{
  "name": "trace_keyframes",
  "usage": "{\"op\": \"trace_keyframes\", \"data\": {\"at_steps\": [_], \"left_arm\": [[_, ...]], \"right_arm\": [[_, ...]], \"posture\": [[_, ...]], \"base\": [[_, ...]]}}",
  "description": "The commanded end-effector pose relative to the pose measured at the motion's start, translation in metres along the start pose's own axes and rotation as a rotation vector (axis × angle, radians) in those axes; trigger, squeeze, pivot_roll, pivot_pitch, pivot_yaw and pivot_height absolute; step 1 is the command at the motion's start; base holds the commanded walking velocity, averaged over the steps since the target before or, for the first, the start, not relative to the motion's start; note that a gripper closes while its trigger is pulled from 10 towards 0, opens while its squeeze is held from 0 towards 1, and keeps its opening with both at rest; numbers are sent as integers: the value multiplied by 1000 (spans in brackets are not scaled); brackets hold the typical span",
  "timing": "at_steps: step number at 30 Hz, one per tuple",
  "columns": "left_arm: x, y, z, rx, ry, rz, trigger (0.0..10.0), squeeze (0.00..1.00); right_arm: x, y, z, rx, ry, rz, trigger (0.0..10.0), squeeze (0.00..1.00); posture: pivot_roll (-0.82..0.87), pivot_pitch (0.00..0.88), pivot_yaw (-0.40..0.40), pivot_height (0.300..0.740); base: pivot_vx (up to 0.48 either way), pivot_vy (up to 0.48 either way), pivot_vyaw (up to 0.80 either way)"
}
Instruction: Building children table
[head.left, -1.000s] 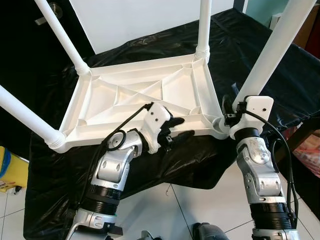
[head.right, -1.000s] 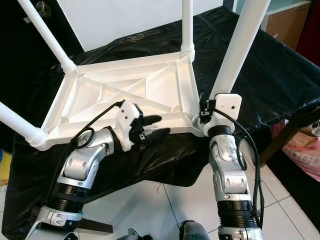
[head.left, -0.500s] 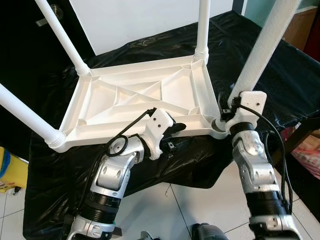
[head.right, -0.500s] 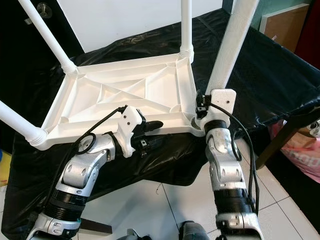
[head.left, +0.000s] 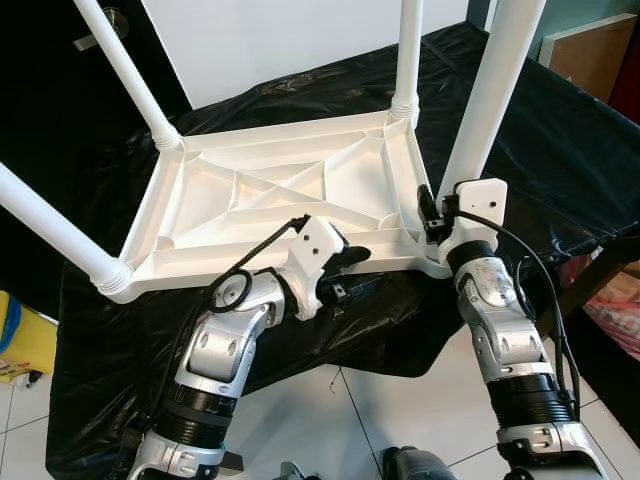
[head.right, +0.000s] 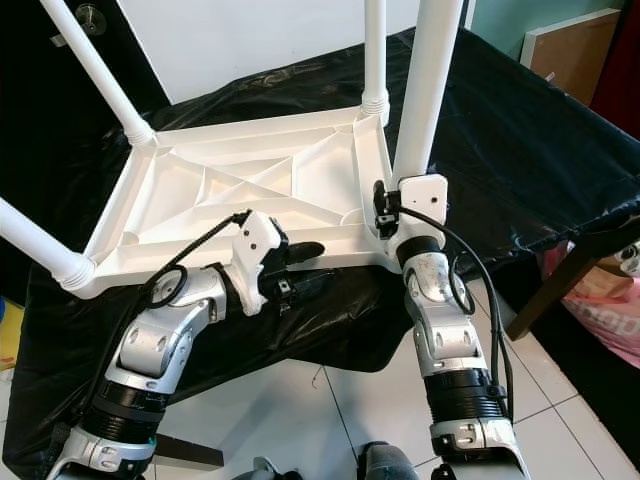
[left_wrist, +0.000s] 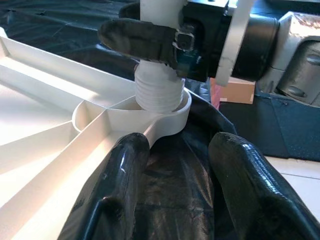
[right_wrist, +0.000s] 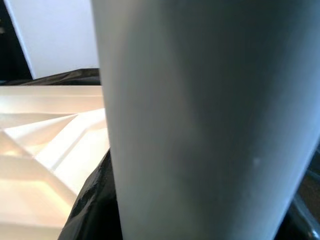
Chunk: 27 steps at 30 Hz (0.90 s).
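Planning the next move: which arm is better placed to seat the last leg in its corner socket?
Right: the right gripper is clamped on the leg above the corner socket; the left gripper only hovers empty by the tabletop's edge.

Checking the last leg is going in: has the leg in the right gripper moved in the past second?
Yes. The leg held by the right gripper has swung from leaning right to nearly upright over the tabletop's near-right corner socket.

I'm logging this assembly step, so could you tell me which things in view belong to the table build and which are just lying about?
Job in hand:
white table top, upside down
fourth leg at the near right corner socket
right gripper clamped on that leg
left gripper at the near edge

Lying about:
yellow object
brown board
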<state>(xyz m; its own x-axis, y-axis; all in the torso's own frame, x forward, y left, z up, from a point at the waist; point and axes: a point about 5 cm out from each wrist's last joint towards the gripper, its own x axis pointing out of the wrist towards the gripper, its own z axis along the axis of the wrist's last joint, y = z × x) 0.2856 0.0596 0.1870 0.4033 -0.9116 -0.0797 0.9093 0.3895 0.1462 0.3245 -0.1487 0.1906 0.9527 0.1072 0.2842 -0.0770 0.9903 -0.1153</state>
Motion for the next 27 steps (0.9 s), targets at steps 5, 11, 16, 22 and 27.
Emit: {"op": "trace_keyframes", "data": {"at_steps": [5,11,16,22,27], "left_arm": [[-5,3,3,-25,-11,32,10000,0],[-3,1,3,-32,-14,8,10000,0],[-1,-1,2,-31,-11,-20,10000,0],[-2,-2,3,-29,-9,-28,10000,0],[-3,-1,3,-31,-8,-17,10000,0]], "right_arm": [[-15,-9,-17,23,89,-25,10000,0],[-21,-20,-27,85,124,-86,10000,0],[-20,-15,-27,71,106,-49,10000,0],[-26,1,-28,-9,73,77,10000,0],[-30,5,-32,-26,79,109,10000,0]], "posture": [[-222,116,88,740],[-233,120,94,740],[-237,121,98,740],[-231,121,96,740],[-226,123,94,740]], "base": [[0,0,0],[0,0,0],[0,0,0],[0,0,0],[0,0,0]]}}
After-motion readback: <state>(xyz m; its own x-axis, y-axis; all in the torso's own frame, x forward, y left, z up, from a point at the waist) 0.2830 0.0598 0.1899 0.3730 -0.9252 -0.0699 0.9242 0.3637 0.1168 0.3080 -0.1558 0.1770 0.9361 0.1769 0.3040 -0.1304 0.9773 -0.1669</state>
